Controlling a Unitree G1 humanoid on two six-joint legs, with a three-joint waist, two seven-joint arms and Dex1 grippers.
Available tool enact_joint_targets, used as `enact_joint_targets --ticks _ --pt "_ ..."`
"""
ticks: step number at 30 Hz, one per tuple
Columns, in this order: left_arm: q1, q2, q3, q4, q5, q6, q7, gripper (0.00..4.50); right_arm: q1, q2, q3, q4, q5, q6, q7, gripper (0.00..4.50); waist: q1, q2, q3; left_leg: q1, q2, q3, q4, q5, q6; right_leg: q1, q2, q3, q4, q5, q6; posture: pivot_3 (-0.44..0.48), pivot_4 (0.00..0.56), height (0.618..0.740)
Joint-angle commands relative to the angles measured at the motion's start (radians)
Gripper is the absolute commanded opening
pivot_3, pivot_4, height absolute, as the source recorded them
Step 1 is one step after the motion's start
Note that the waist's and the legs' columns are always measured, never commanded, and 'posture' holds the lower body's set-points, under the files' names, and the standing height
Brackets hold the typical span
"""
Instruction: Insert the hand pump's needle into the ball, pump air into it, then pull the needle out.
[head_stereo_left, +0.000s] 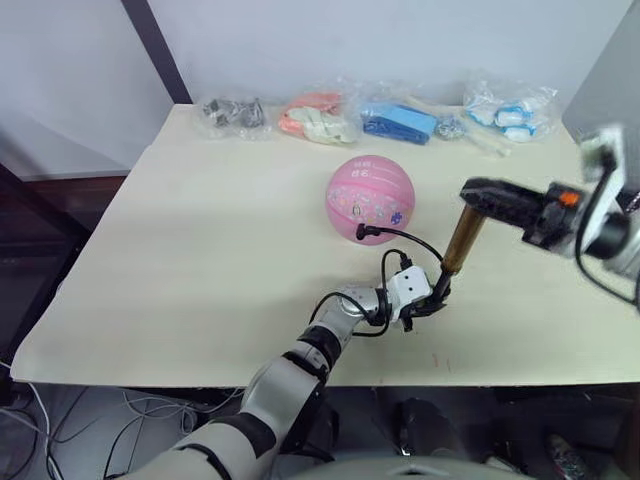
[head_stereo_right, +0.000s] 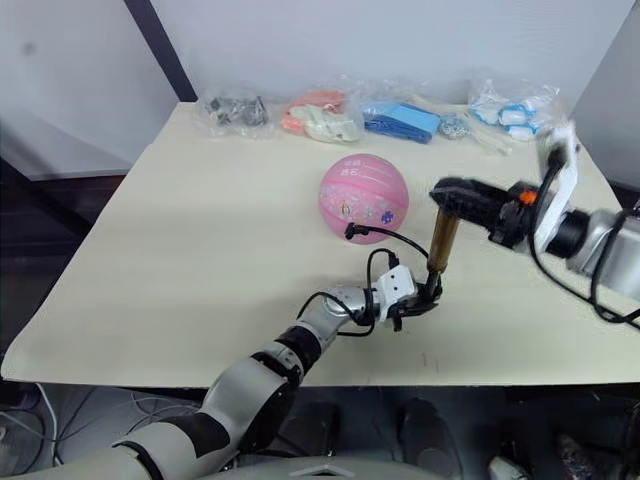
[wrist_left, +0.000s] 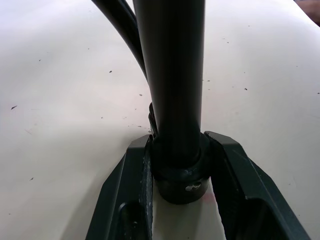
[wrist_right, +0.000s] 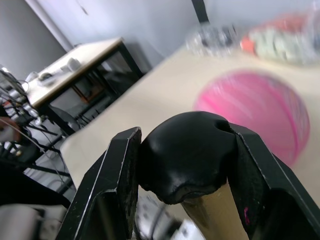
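Now the left claw (head_stereo_left: 436, 297) clamps the hand pump (head_stereo_left: 464, 238) base, the right claw (head_stereo_left: 478, 194) its handle

- The ball (head_stereo_left: 370, 198) rests on the table (head_stereo_left: 200, 260), right of centre.
- The hand pump (head_stereo_left: 462, 240) stands upright on the table, right of and in front of the ball.
- The hose (head_stereo_left: 410, 240) runs from the pump's base to the ball's near side.
- A row of plastic bags (head_stereo_left: 320, 118) lies behind the ball along the table's far edge.
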Motion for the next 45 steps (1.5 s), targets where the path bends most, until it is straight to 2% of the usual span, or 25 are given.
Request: enact_joint_targets --ticks 1,6,9,20,23,28,32,39,42,45 --pt "0.056 0.032 -0.030 0.087 0.050 0.047 -0.008 1.10 -0.086 -0.069 -0.107 0.010 0.101 -0.055 -0.061 1.91 0.002 -0.004 0.003 0.000 0.001 -0.001 0.000 0.000 0.000 0.000 0.000 -0.001 0.000 0.000 0.000 0.000 0.150 0.740" --pt "0.058 0.034 -0.032 0.087 0.049 0.045 -0.010 1.10 -0.112 -0.115 -0.108 0.016 0.161 -0.063 -0.099 1.91 0.002 -0.001 0.002 -0.017 0.000 -0.001 0.005 0.000 0.000 -0.015 0.000 0.000 0.002 0.003 -0.001 0.000 0.150 0.740" --pt "0.057 0.031 -0.032 0.086 0.048 0.046 -0.010 1.10 -0.055 -0.104 -0.103 -0.007 0.134 -0.057 -0.080 1.91 0.002 -0.001 0.003 -0.017 -0.001 0.000 0.006 0.000 0.000 -0.015 -0.001 0.000 0.002 0.004 0.000 0.000 0.150 0.740" --pt "0.054 0.032 -0.033 0.084 0.047 0.048 -0.011 1.10 0.258 0.119 0.012 -0.070 -0.154 -0.139 0.043 1.91 -0.001 -0.007 -0.002 -0.010 0.000 0.000 0.006 0.000 0.000 -0.009 0.002 0.000 0.003 0.003 0.000 0.000 0.150 0.740" --pt "0.054 0.036 -0.031 0.081 0.045 0.047 -0.012 1.10 0.342 0.189 0.095 -0.072 -0.278 -0.176 0.091 1.91 -0.003 -0.009 -0.006 -0.007 0.000 0.000 0.005 0.000 0.000 -0.007 0.003 0.000 0.003 0.003 0.000 0.000 0.150 0.740" --pt "0.054 0.038 -0.030 0.081 0.045 0.048 -0.013 1.10 0.400 0.279 0.209 -0.049 -0.441 -0.223 0.149 1.91 -0.006 -0.012 -0.010 0.006 0.002 0.000 0.001 0.000 0.000 0.004 0.005 0.000 0.001 -0.001 0.002 0.000 0.150 0.740" --pt "0.053 0.037 -0.028 0.081 0.045 0.048 -0.014 1.10 0.430 0.330 0.262 -0.010 -0.552 -0.253 0.183 1.91 -0.006 -0.014 -0.017 0.007 0.004 -0.001 0.000 0.000 0.000 0.004 0.008 0.000 0.001 -0.001 0.001 0.000 0.150 0.740" --pt "0.053 0.038 -0.029 0.081 0.045 0.048 -0.013 1.10 0.457 0.367 0.274 -0.009 -0.636 -0.254 0.225 1.91 -0.005 -0.013 -0.021 0.008 0.004 -0.002 -0.002 0.000 0.000 0.004 0.009 0.000 0.001 -0.002 0.000 0.000 0.150 0.740" --pt "0.053 0.037 -0.029 0.081 0.046 0.048 -0.012 1.10 0.445 0.363 0.227 -0.033 -0.619 -0.250 0.229 1.91 -0.005 -0.013 -0.021 0.008 0.004 -0.002 -0.002 0.000 0.000 0.004 0.009 0.000 0.001 -0.002 0.000 0.000 0.150 0.740" --pt "0.051 0.037 -0.029 0.083 0.046 0.049 -0.011 1.10 0.370 0.337 0.119 -0.074 -0.506 -0.233 0.203 1.91 -0.004 -0.012 -0.020 0.007 0.004 -0.002 -0.002 0.000 0.000 0.004 0.009 0.000 0.001 -0.002 0.000 0.000 0.150 0.740"
